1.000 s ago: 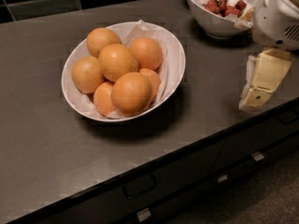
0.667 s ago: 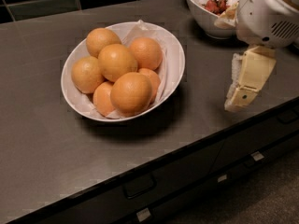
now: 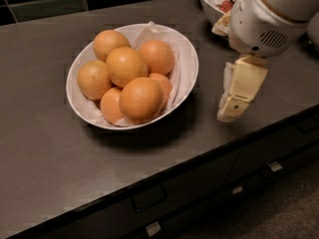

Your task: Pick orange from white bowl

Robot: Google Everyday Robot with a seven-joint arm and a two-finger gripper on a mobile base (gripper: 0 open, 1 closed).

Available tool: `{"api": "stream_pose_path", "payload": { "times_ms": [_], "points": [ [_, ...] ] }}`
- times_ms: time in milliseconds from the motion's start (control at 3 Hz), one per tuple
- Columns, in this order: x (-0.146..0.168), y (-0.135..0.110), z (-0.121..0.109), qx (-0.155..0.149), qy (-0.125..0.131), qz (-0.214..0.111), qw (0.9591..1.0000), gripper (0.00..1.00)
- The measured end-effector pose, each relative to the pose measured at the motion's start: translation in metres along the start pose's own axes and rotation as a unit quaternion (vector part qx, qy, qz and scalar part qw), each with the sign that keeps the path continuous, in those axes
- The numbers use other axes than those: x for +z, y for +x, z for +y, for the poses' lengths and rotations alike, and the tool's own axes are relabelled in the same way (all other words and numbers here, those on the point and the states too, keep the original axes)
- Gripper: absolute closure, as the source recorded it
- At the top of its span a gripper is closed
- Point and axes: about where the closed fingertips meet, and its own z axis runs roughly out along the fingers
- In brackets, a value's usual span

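The white bowl [image 3: 188, 59] is a wide, shallow oval dish lined with crumpled white paper, standing on the dark counter left of centre. It holds several oranges piled together; one orange [image 3: 124, 66] lies on top and another orange [image 3: 141, 99] sits at the front. My gripper [image 3: 228, 112] hangs from the white arm at the right, pointing down over the counter. It is just to the right of the bowl's rim, apart from it, and holds nothing.
A deeper white bowl with red fruit [image 3: 213, 1] stands at the back right, partly hidden by my arm [image 3: 269, 19]. The counter's front edge [image 3: 164, 171] runs diagonally, with drawers and handles [image 3: 148, 198] below. A dark tiled wall [image 3: 50, 4] is behind.
My gripper and arm have moved left, closer to the white bowl, and now hide more of the fruit bowl. The oranges and bowl have not moved.
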Motion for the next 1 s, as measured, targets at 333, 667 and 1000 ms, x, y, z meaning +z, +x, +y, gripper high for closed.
{"api": "stream_pose_path", "payload": {
  "times_ms": [333, 667, 1000],
  "points": [
    [0.022, -0.03, 0.002, 0.023, 0.023, -0.017, 0.9993, 0.0],
    [0.036, -0.063, -0.012, 0.034, 0.049, -0.081, 0.995, 0.0],
    [0.036, -0.063, -0.011, 0.034, 0.048, -0.081, 0.9949, 0.0]
  ]
}}
